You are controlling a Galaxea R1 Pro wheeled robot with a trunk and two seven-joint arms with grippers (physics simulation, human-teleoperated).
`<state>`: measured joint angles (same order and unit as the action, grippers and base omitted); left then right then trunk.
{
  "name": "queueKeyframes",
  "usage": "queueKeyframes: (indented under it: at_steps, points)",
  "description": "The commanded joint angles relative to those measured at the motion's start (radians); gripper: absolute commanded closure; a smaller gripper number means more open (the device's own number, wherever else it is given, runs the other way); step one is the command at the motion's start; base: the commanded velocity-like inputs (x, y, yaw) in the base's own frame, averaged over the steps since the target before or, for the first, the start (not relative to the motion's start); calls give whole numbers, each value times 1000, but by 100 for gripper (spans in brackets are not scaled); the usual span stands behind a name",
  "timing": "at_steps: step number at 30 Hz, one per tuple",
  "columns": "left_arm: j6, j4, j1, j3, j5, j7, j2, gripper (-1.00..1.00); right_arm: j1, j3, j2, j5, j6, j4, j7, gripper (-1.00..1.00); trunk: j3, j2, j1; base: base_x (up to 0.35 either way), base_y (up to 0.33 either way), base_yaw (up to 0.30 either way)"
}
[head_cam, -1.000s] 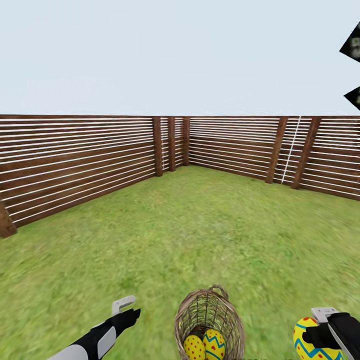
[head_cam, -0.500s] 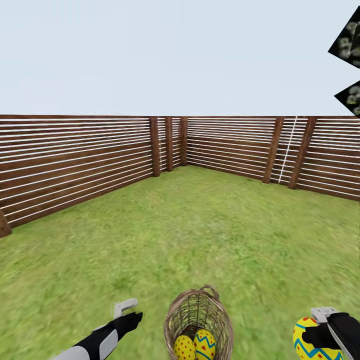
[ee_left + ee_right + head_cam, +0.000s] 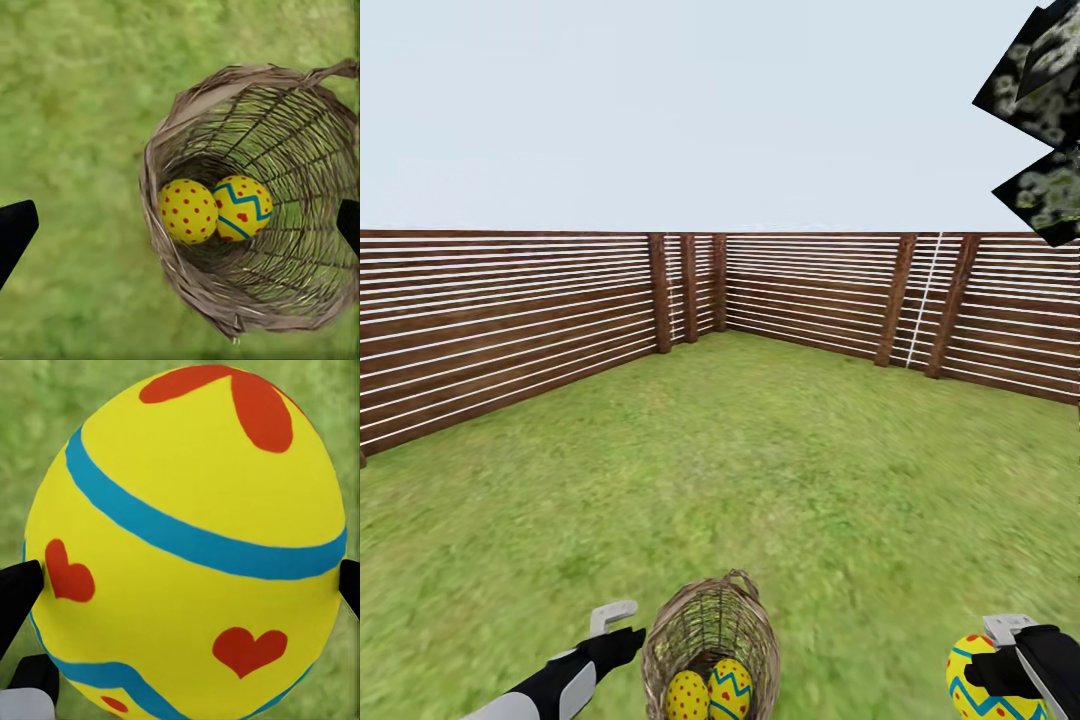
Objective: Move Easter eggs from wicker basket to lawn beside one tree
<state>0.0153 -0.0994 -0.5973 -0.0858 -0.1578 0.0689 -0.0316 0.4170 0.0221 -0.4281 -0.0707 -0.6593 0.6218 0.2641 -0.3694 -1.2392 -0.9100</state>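
The lawn (image 3: 780,470) is seen spreading as mottled green grass up to a slatted wooden fence (image 3: 510,320) that closes the far side and meets in a corner. Dark, blocky foliage of a tree (image 3: 1040,120) is seen at the upper right edge of the head view; its trunk is out of frame.

The wicker basket (image 3: 710,640) is seen on the grass near the bottom of the head view, between the two arms, its open mouth turned toward the camera. In the left wrist view the basket (image 3: 300,150) is seen from above, with two Easter eggs lying side by side and touching at its bottom: a red-dotted egg (image 3: 187,211) and a zigzag-banded egg (image 3: 241,208).

The left gripper (image 3: 615,625) is held just beside the basket, its jaws spread wide and empty; the dark fingertips (image 3: 15,232) are seen at opposite edges of the left wrist view.

The right gripper (image 3: 1010,670) is seen at the lower right, well apart from the basket, with its jaws closed around a third Easter egg (image 3: 187,540), yellow with blue bands and red hearts, held above the grass.
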Motion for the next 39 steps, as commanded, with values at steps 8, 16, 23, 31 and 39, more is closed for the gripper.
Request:
queueKeyframes:
  at_steps: [8,16,23,31,39]
  points:
    - [2,1,-1,-7,-3,5,-2,-100,0,2,0,-8,-3,1,7,100,-1,-1,0,0,-345,0]
    - [2,1,-1,-6,-3,5,-4,-100,0,2,0,-8,-3,1,7,100,2,-1,0,0,-345,-109]
    - [2,1,-1,-6,-3,5,-4,-100,0,2,0,-6,-3,1,7,100,8,-1,0,0,-345,-209]
    - [2,1,-1,-6,-3,5,-4,-100,0,2,1,-8,-3,1,7,100,9,-1,0,55,-297,-11]
    - [2,1,-1,-7,-3,5,-4,-100,0,2,0,-8,-2,1,7,100,9,-1,0,6,-11,-103]
